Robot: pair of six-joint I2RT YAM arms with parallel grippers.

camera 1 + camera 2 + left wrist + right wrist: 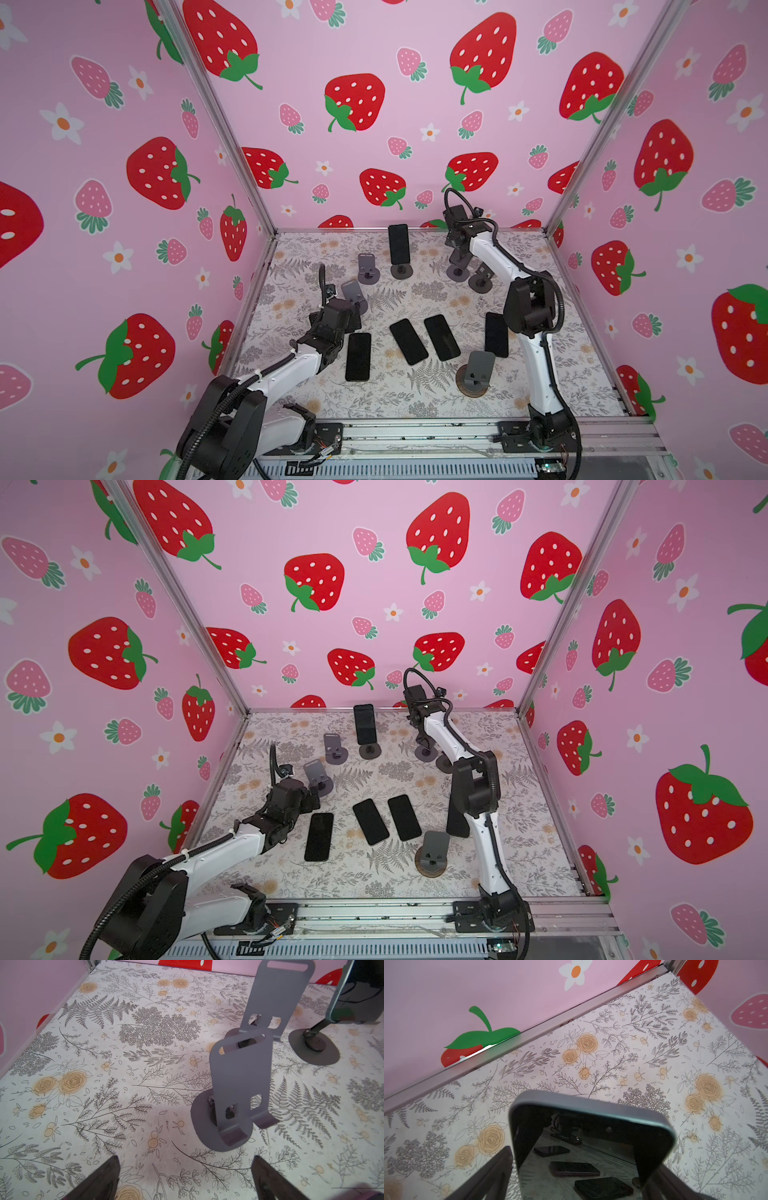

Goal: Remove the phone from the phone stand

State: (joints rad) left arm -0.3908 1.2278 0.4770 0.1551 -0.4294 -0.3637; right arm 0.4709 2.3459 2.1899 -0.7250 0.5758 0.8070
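In both top views the right gripper points down at the far side of the table. The round base of the phone stand lies right beneath its fingertips. The phone there cannot be told apart from the dark gripper. A second phone stands upright on its own stand, off to the gripper's side. Four flat phones lie well behind the gripper, toward the arm bases.

In the right wrist view the phone stands between the right gripper's fingers. Its rounded upper end reaches well past the fingertips. Each finger lies close along one long edge. I cannot tell whether they press on it.

In the left wrist view the left gripper is spread wide with nothing between its fingers. An empty grey stand stands just ahead of the fingertips.
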